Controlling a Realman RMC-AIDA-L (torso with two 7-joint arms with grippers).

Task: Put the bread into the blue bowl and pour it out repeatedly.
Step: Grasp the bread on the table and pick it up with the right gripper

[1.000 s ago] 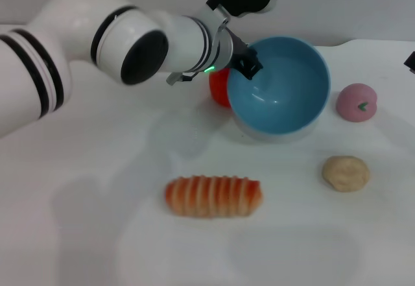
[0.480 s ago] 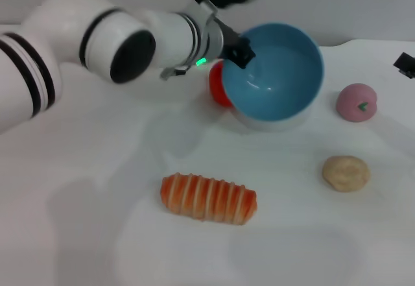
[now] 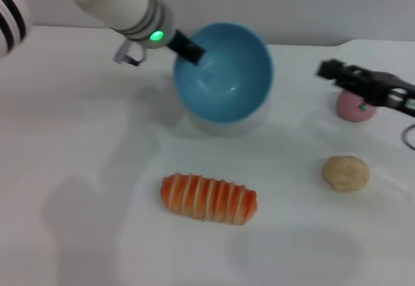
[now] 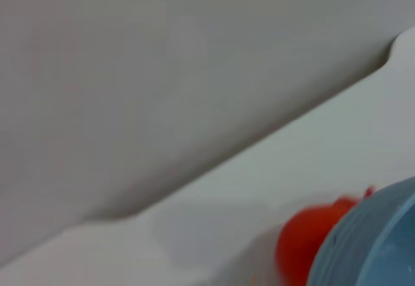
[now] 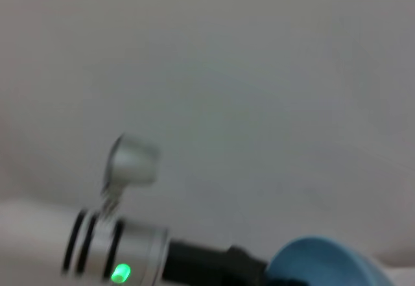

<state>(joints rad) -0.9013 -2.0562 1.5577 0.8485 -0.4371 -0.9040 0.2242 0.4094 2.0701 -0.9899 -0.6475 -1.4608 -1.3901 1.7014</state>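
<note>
In the head view we see our left gripper [image 3: 193, 51] at about eleven o'clock from the middle of the table [image 3: 84, 169], its dark fingers pinching the rim of the blue bowl [image 3: 224, 72]. The bowl is tilted so that its open mouth faces toward us and a little upward, and it appears lifted, with a pale shadow on the white surface just beneath it. The bowl's inside looks bare and smooth. The bread [image 3: 209, 198] lies on the table at roughly six o'clock from the bowl, well apart from it, with its orange-and-cream striped face up and its long axis running nearly side to side, the right end slightly nearer to us. At about three o'clock from the bread sits a small round beige lump [image 3: 346, 172], alone on the surface. Our right gripper [image 3: 334, 72] reaches in from the three o'clock edge, hanging above the table with nothing between its fingers; we cannot tell whether they are spread or pressed together. Just behind that arm, partly covered by it, rests a pink round fruit [image 3: 353, 106]. In the left wrist view we see a slice of the bowl's rim [image 4: 369, 240] with a red-orange fruit [image 4: 308, 237] just beside it on the table. The right wrist view shows the left arm's silver wrist with a green light [image 5: 119, 274], and the bowl's edge [image 5: 324, 260] past it.
</note>
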